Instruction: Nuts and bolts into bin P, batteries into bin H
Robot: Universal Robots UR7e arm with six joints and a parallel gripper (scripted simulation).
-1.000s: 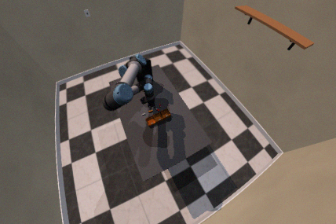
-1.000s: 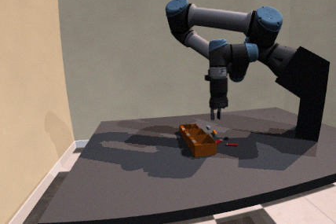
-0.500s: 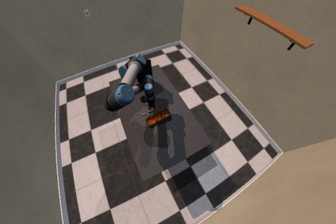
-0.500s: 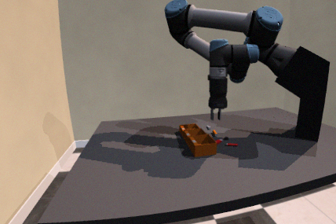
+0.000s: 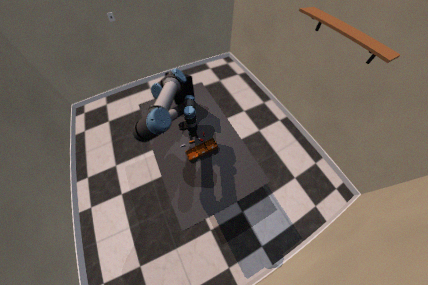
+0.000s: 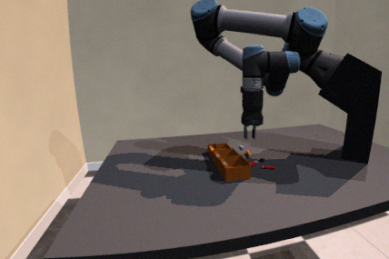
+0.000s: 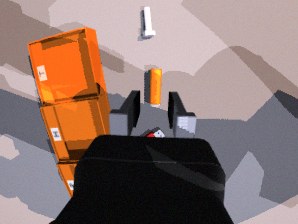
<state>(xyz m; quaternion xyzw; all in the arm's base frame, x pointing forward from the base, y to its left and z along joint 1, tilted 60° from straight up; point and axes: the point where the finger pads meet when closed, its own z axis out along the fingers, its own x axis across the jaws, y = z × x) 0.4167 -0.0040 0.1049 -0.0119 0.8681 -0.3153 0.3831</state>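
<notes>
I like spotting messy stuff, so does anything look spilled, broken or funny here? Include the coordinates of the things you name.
Nothing looks spilled or broken. The orange bins (image 5: 202,155) (image 6: 237,174) (image 7: 100,65) stand upright on the table (image 5: 220,183) (image 6: 159,221) (image 7: 225,30). The white bolt (image 7: 147,22) and orange battery (image 7: 156,86) simply lie beside them, waiting to be sorted.

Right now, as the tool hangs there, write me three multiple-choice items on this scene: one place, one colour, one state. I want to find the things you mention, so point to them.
1. Where is the orange cylinder (image 6: 248,153) (image 7: 156,87)?
A. In bin T
B. On the table, outside the bins
C. In bin H

2. What colour is the bolt (image 7: 147,23)?
A. Green
B. Blue
C. Whitish

3. How is the tool (image 6: 250,137) (image 7: 154,102)?
A. Open, holding nothing
B. Shut on the bolt
C. Shut on a battery

B: the wrist view shows it beside the bins (image 7: 102,65).
C: its shaft and head look whitish in the wrist view.
A: the fingers stand apart above the table, nothing gripped.
</notes>
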